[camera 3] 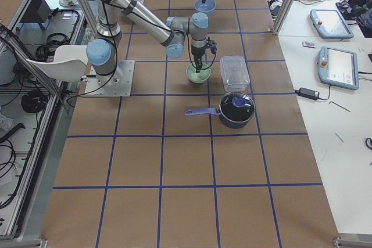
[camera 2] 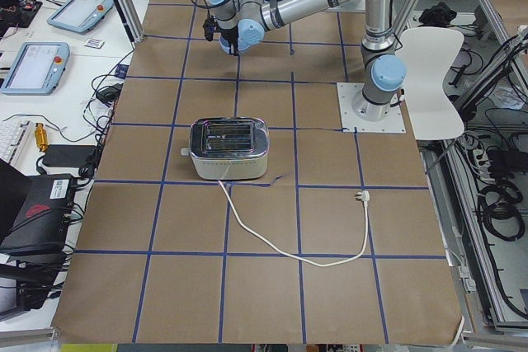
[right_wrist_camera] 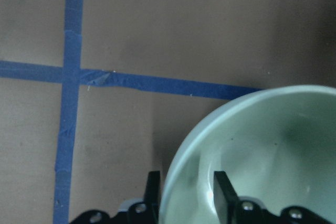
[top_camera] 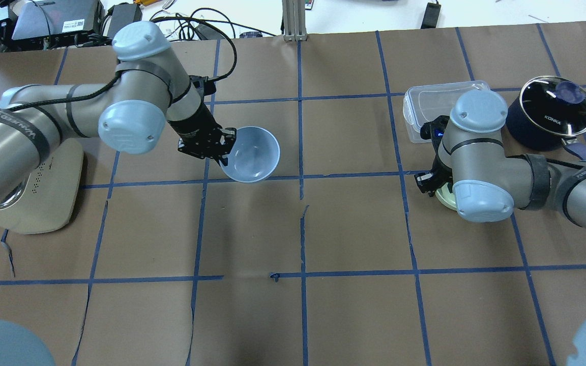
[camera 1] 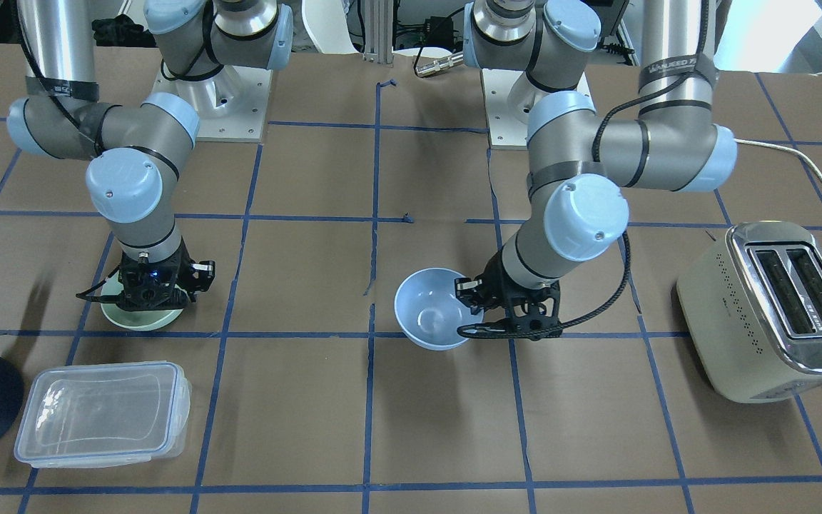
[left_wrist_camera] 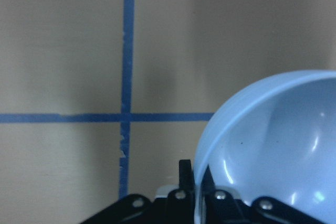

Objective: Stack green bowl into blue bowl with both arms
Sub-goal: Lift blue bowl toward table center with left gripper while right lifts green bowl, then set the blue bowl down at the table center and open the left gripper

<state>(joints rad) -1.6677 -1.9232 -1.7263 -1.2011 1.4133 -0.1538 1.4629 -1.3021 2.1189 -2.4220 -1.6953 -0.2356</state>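
Left gripper (left_wrist_camera: 194, 182) is clamped on the rim of the blue bowl (left_wrist_camera: 273, 145), tilted near mid-table (camera 1: 311, 178), while well apart the right gripper (right_wrist_camera: 186, 190) straddles the green bowl (right_wrist_camera: 262, 156), its 2 fingers unclenched, near the clear container (camera 1: 100, 412).
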